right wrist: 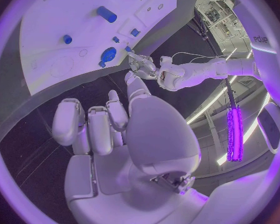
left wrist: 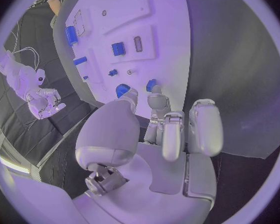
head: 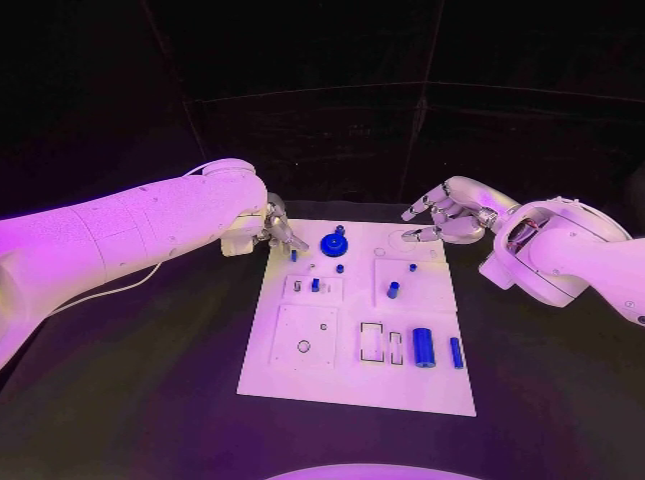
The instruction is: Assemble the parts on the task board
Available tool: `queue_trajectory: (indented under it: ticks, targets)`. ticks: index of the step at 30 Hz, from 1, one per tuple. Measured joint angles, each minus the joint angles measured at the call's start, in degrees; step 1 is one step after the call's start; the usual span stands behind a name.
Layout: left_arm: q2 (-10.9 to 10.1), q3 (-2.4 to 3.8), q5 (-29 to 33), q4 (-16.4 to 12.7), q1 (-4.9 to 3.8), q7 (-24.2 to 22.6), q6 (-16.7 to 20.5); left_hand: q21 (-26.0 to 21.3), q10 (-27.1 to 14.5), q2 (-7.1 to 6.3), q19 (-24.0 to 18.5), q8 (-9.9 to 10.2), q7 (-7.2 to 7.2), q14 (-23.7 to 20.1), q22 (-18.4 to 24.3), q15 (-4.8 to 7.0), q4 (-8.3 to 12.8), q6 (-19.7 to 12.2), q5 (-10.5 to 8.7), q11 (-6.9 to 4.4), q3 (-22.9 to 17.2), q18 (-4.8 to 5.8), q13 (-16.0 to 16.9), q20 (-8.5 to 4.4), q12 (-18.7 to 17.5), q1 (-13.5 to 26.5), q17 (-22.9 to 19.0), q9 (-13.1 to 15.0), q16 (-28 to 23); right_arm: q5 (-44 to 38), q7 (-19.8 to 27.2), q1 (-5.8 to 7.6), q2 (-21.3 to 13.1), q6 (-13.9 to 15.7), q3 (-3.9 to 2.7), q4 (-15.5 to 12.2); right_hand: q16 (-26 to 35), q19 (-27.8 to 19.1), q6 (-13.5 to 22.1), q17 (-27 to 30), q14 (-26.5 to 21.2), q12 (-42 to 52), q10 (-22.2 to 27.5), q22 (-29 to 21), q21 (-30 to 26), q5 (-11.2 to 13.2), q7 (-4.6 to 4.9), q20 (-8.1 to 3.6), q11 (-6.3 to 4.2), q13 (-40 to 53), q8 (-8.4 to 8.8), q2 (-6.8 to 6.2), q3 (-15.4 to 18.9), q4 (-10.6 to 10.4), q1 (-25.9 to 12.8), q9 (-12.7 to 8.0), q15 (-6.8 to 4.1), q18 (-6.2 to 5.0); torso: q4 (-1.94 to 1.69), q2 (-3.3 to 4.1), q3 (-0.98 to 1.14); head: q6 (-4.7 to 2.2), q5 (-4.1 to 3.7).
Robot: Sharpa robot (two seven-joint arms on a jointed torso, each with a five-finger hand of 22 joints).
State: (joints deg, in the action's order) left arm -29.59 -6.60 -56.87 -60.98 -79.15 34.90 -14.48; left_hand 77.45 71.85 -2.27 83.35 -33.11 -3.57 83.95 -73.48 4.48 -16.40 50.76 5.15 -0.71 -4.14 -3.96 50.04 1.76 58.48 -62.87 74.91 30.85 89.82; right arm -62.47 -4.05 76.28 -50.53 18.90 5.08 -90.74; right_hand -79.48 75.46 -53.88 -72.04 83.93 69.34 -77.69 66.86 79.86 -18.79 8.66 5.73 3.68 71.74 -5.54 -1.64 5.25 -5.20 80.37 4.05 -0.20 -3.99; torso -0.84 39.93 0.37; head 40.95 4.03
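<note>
The white task board point(head: 301, 375) lies mid-table with several blue parts on it. A round blue part point(head: 334, 243) sits near its far edge, and two blue cylinders point(head: 425, 347) lie near its right side. My left hand point(head: 275, 232) hovers at the board's far left corner, fingers apart. Its fingertips point(left wrist: 157, 100) are just short of a small blue peg point(left wrist: 151, 85), which also shows on the board point(head: 293, 254). My right hand point(head: 445, 215) hangs over the far right corner with fingers spread and nothing in it. From the right wrist, the round blue part point(right wrist: 107, 55) lies beyond the fingers point(right wrist: 109, 112).
More small blue pegs point(head: 393, 290) and a blue square piece point(head: 315, 285) stand in the board's middle. Rectangular recesses point(head: 370, 341) and a plate with a hole point(head: 303, 338) mark its near half. Black table point(head: 135, 400) surrounds the board.
</note>
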Motion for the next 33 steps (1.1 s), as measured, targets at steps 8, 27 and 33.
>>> queue_trajectory:
  ticks: [8,27,33]
  targets:
    - [0.95,-0.06,-0.15,1.86,0.46,-1.19,-0.39,0.00,0.00,0.34,0.00,0.00,-0.09,0.00,-0.06,0.00,0.28,0.35,0.00,0.00,0.49,0.00,0.03,0.00,0.00,-0.33,0.00,-0.29,0.00,0.00,0.03,0.00,0.16,0.00,0.00,0.05,0.00,0.00,0.00,0.05,0.00,-0.22,0.00,-0.08,0.00,0.00,0.00,0.00,0.00,0.00,0.00,0.24,0.00,0.00,-0.24,0.00,0.00,0.00,0.07,0.00,0.02,0.15,-0.15]
    - [1.50,-0.07,-0.32,3.29,0.66,-1.74,-1.04,0.00,0.00,1.44,0.00,0.48,-0.01,0.00,-0.42,0.00,0.61,0.85,0.00,0.00,1.13,0.00,-0.17,0.00,0.00,-3.09,0.00,-1.15,0.00,0.00,0.06,-0.01,0.38,0.00,0.00,0.16,0.00,0.00,0.00,0.05,0.00,-0.22,0.00,-0.07,0.00,0.00,0.00,0.00,0.00,0.01,0.00,0.24,0.00,0.00,-0.24,0.00,0.00,-0.01,-0.06,-0.06,0.03,0.41,-0.35]
    - [1.52,-0.07,-0.68,3.32,0.70,-1.69,-1.16,0.00,0.00,1.44,0.00,0.48,-0.01,0.00,-0.53,0.01,0.76,0.85,0.00,0.00,1.29,0.00,-0.17,0.00,0.00,-3.10,0.00,-1.21,0.00,-0.01,0.06,-0.01,0.42,0.00,0.00,0.17,0.00,0.00,0.00,0.05,0.00,-0.22,0.00,-0.07,0.00,0.00,0.00,0.00,0.00,0.01,0.00,0.24,0.00,0.00,-0.24,0.00,0.00,0.00,-0.06,-0.06,0.03,0.47,-0.42]
